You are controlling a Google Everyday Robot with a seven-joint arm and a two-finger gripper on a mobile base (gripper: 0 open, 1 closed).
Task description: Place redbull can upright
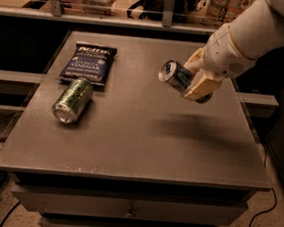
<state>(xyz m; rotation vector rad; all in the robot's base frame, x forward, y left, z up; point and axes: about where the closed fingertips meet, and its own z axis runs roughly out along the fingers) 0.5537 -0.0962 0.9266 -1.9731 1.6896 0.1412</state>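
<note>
Table (128, 149) in front; green can (73, 100) lying on its side; Kettle chip bag (89, 63) beyond. Far right, the gripper (197, 85) holds the redbull can (173, 74) aloft, nearly horizontal, fingers (205, 81) clamped round it. Released at this tilt, it would likely roll off the edge.

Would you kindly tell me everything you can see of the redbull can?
The redbull can is a slim metal can, silver and blue, with its round silver top facing left. It lies nearly on its side, tilted, and is held in the air over the right rear part of the table, casting a shadow there without touching it. The gripper clamps it, and the cream fingers cover its far half. Nothing else touches it.
</note>
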